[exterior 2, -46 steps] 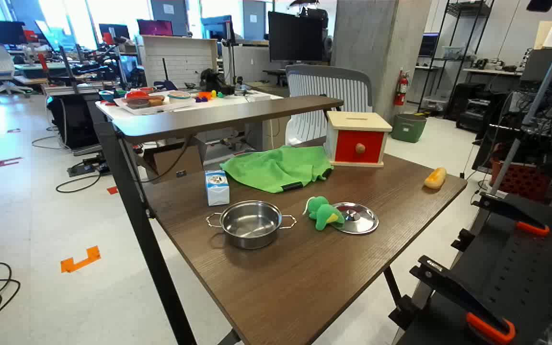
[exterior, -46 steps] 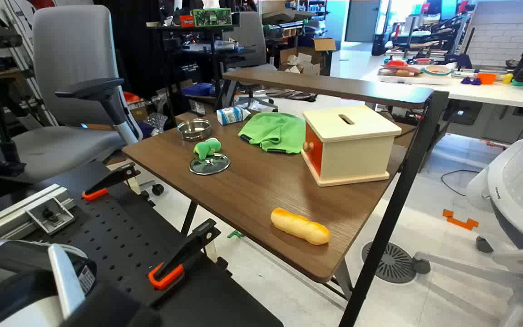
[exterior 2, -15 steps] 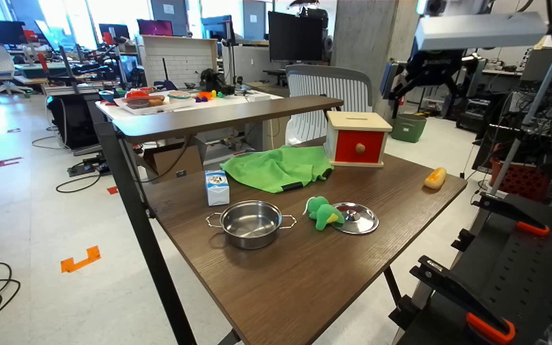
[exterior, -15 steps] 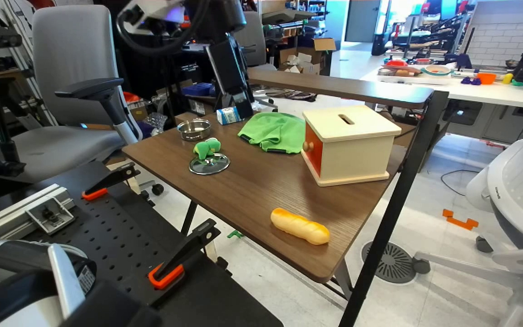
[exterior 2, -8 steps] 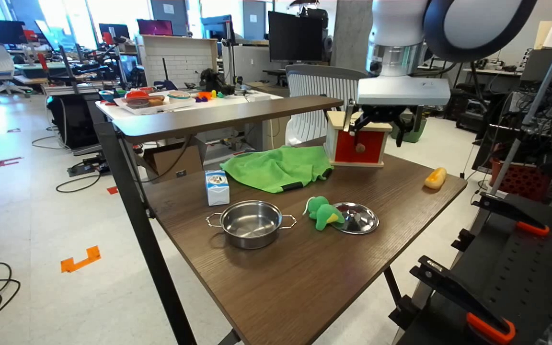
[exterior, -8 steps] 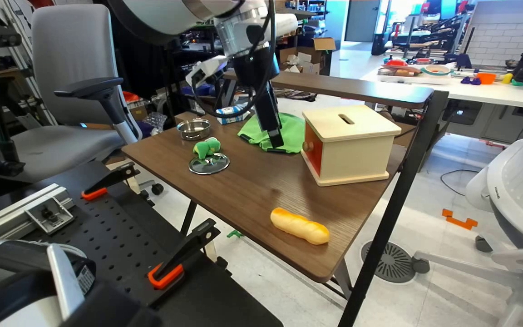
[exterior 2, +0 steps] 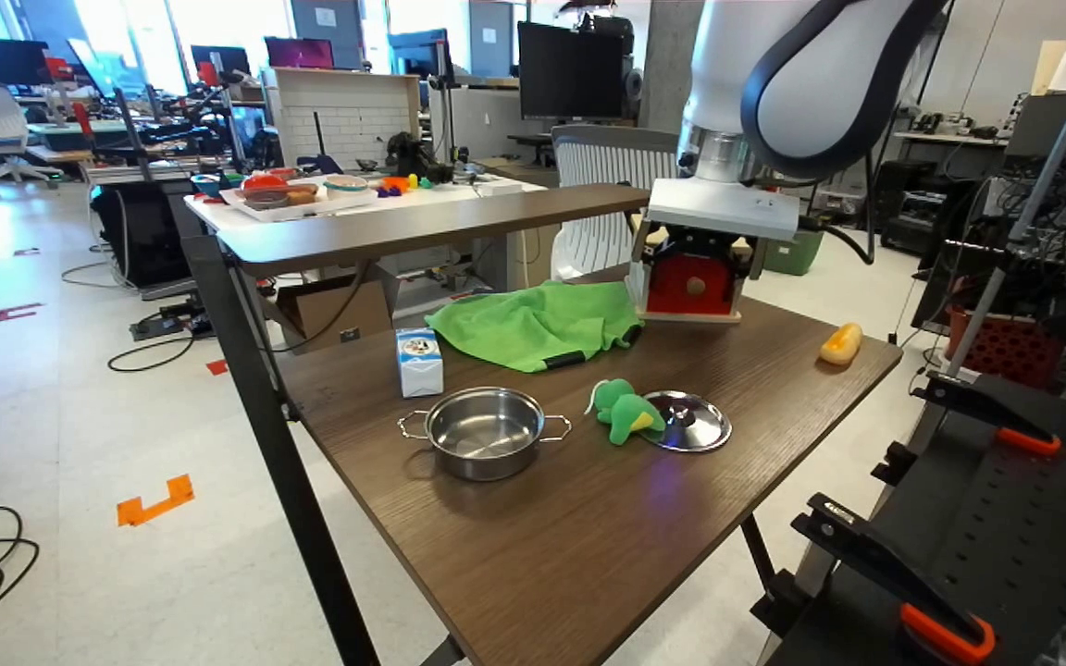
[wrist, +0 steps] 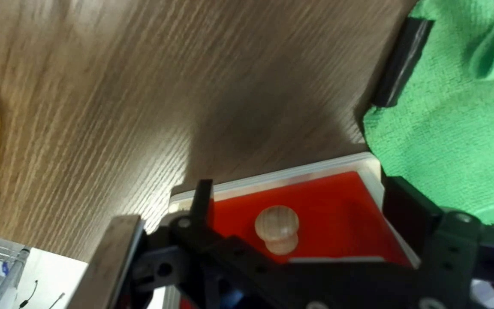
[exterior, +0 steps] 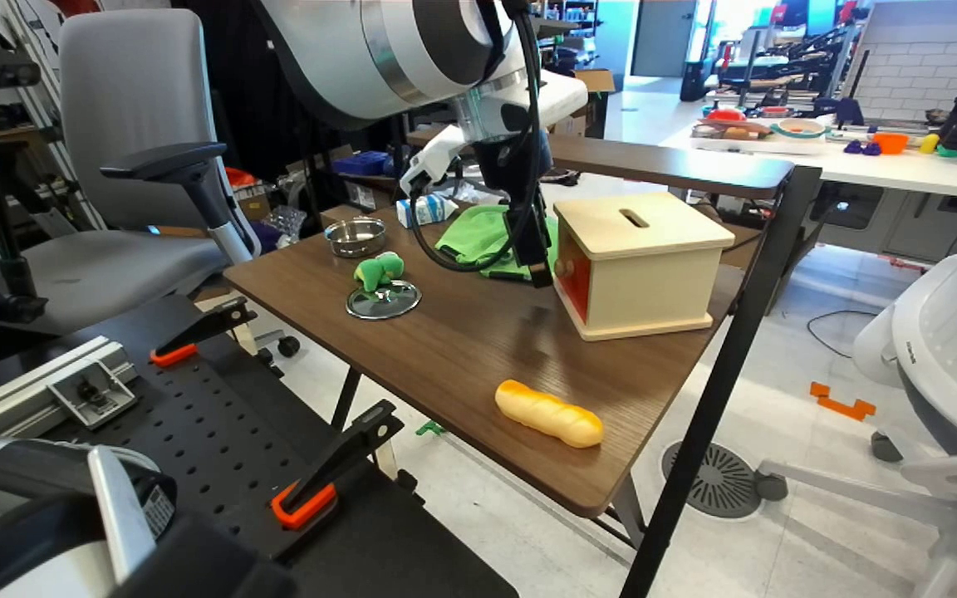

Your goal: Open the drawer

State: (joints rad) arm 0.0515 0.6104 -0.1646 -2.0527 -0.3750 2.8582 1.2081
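The cream wooden box [exterior: 653,291] stands on the table, with a slot in its top. Its drawer has a red front [exterior 2: 672,289] with a round wooden knob [exterior 2: 696,286]; it sits shut inside the box. The wrist view shows the drawer front [wrist: 332,214] and knob [wrist: 277,223] between my fingers. My gripper [wrist: 300,184] is open and empty, its fingers spread on either side of the knob and not touching it. In both exterior views the gripper [exterior: 538,278] [exterior 2: 698,266] points down just in front of the drawer. The gripper hides part of the box.
A green cloth [exterior 2: 533,324] lies beside the box, close to one finger. An orange oblong bread [exterior: 549,414] lies near the table edge. A pot [exterior 2: 487,435], lid [exterior 2: 692,425], green plush toy [exterior 2: 621,407] and carton [exterior 2: 419,363] stand on the table. A raised shelf [exterior 2: 440,222] runs behind.
The arm has come into view from above and moved down and across to the front of the box. The drawer and the other objects have not moved.
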